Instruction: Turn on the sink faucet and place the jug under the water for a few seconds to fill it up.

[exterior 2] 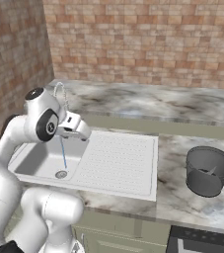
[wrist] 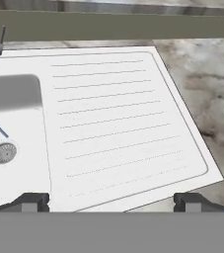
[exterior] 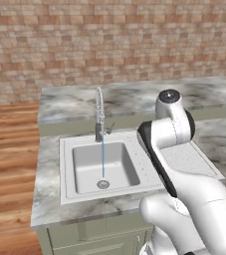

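Water (exterior: 103, 158) falls as a thin blue line from the sink faucet (exterior: 100, 112) into the basin of the sink (exterior: 84, 149) in the left base view, ending near the round drain. The faucet's coiled neck rises at the back edge of the sink, set in a marbled counter (exterior: 47, 184) before a brick wall. The white arm rises from the lower right, its elbow bent above the ribbed draining board. At the right edge, a dark shape stands on the counter, cut off by the frame.

From the right base view, the jug (exterior 2: 209, 171) sits on the counter, well to the right of the sink and clear of the draining board, upright, its wide mouth seen from above. The arm climbs from the lower left and folds forward, its hand pointing down over the seam between basin and draining board, next to the falling water. The jug is well apart from the hand.

Along the hand view, the pincer (wrist: 111, 201) has its two dark fingertips (wrist: 32, 201) spread wide apart, holding nothing. Beneath lies the ribbed draining board, with the basin, drain and blue stream at left. A sliver of dark rim shows at the right edge, on the counter.
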Controlling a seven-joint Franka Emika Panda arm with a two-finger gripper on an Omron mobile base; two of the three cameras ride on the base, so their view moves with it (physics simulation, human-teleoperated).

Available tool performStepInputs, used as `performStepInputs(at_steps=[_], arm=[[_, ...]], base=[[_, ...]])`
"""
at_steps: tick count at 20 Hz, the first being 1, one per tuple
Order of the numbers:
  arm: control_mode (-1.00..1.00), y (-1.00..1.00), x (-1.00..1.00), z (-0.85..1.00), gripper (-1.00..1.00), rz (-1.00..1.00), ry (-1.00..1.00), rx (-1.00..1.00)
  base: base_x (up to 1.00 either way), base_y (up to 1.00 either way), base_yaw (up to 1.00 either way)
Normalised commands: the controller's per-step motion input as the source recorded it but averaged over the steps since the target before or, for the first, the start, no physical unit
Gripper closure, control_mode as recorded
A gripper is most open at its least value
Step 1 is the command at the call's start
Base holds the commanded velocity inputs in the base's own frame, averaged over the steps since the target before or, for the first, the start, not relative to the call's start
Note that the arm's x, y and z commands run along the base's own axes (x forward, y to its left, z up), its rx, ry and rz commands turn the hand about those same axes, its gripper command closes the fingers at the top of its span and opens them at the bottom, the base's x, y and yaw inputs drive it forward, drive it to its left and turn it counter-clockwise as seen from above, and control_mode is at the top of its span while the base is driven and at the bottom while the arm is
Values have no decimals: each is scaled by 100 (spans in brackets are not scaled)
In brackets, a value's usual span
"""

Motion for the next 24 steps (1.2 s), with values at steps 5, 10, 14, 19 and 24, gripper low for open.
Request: performStepInputs(at_steps=[5,10,14,19,24], arm=[[-100,0,-80,0,-100,0,0,0],[-100,-2,-69,0,-100,0,0,0],[-100,-11,-9,1,-100,-1,0,0],[-100,-1,0,8,-100,0,0,0],[-100,0,2,5,-100,0,0,0]], base=[[0,0,0],[0,0,0],[0,0,0],[0,0,0],[0,0,0]])
